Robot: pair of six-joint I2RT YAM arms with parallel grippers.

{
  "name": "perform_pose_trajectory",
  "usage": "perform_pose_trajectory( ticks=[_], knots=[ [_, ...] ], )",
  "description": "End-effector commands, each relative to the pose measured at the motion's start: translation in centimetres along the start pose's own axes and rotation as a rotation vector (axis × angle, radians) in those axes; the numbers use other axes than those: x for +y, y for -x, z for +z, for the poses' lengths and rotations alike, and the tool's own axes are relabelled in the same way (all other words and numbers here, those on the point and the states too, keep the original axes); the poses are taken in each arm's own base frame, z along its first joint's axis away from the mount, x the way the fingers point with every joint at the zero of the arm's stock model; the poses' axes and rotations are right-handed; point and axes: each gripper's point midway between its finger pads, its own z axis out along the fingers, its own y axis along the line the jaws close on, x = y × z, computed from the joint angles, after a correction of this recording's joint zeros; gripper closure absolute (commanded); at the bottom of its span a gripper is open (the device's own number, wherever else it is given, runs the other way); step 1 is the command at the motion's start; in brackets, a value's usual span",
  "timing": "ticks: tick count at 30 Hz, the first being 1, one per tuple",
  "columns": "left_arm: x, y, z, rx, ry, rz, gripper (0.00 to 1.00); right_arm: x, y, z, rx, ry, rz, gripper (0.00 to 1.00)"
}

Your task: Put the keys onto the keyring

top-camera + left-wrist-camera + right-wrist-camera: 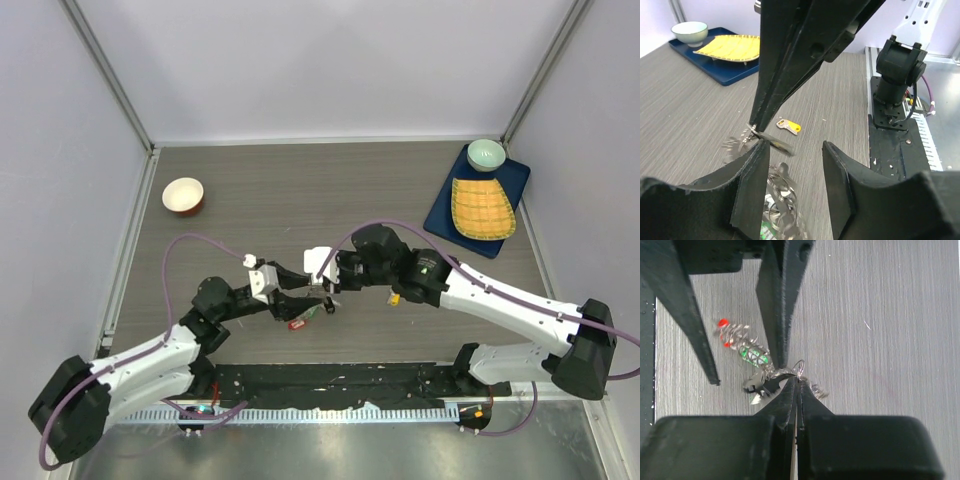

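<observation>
At the table's middle the two grippers meet tip to tip. My right gripper [327, 290] [798, 381] is shut on the thin wire keyring [799, 367]. A blurred bunch of silver keys [746, 349] with red and green tags trails from it towards the left arm. In the left wrist view the right gripper's shut fingers [771, 95] come down from above and pinch the ring at their tip. My left gripper [305, 298] [795, 145] stands open, its fingers either side of the keys [780, 200], one fingertip against the bunch. A yellow-tagged key [789, 126] [393, 297] lies loose on the table.
A blue tray [440, 215] at the back right carries a yellow bamboo dish [482, 208] and a pale green bowl [486, 153]. A red-and-white bowl [183, 195] stands at the back left. A black mat [330, 385] runs along the near edge by the arm bases.
</observation>
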Motion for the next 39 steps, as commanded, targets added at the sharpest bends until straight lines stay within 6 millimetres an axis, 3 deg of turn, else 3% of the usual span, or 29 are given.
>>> perform_pose_trajectory(
  ticks=[1, 4, 7, 13, 17, 18, 22, 27, 31, 35, 39],
  knots=[
    [0.5, 0.2, -1.0, -0.002, 0.120, -0.011, 0.50, -3.0, 4.0, -0.8, -0.105, -0.092, -0.064, 0.99],
    [0.3, -1.2, -1.9, 0.035, 0.161, -0.036, 0.50, -2.7, 4.2, -0.7, -0.109, -0.076, -0.067, 0.99],
    [1.3, -1.0, -3.0, 0.005, 0.247, -0.009, 0.47, -2.4, 4.2, -0.8, -0.112, -0.058, -0.068, 0.99],
    [3.0, 0.8, -3.6, -0.060, 0.332, 0.116, 0.47, -1.6, 3.9, -1.2, -0.095, -0.018, -0.072, 0.99],
    [2.5, 0.7, -1.9, -0.017, 0.240, 0.162, 0.48, -0.7, 3.5, -1.2, -0.098, 0.017, -0.127, 0.97],
    [2.6, -0.2, -1.5, 0.013, 0.227, 0.156, 0.48, -0.6, 3.3, -1.1, -0.090, 0.019, -0.137, 0.97],
    [2.7, 0.7, -0.5, -0.011, 0.185, 0.210, 0.52, -0.2, 3.1, -1.2, -0.077, 0.025, -0.160, 0.96],
    [2.9, 1.9, -0.1, -0.017, 0.114, 0.249, 0.55, 0.2, 2.9, -1.6, -0.059, 0.031, -0.180, 0.97],
    [1.4, 2.1, 0.2, -0.026, -0.009, 0.257, 0.54, 0.6, 2.8, -1.6, -0.052, 0.041, -0.187, 0.96],
    [0.7, 1.3, 0.4, 0.005, -0.079, 0.228, 0.54, 0.7, 2.8, -1.5, -0.049, 0.044, -0.194, 0.97],
    [0.6, 0.5, 0.5, 0.035, -0.102, 0.203, 0.61, 0.9, 3.1, -1.5, -0.054, 0.048, -0.201, 0.97]
  ],
)
